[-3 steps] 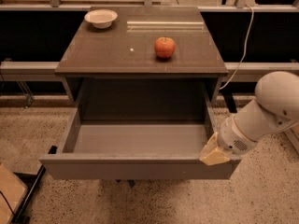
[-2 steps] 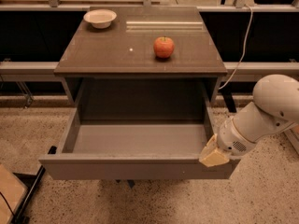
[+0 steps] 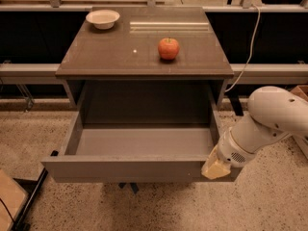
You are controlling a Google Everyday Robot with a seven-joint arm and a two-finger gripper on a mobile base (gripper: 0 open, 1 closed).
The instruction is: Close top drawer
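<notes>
Hardly anything has shifted since the earlier frame: the white arm's pale yellow-tipped gripper sits a touch lower, at lower right. It is closed, and nothing appears to be held. Pulled far out toward the bottom of the frame, the wide shallow grey top drawer is empty, its flat front running left to right. With the gripper at that panel's right end, closing probably means pushing up-frame into the grey cabinet
</notes>
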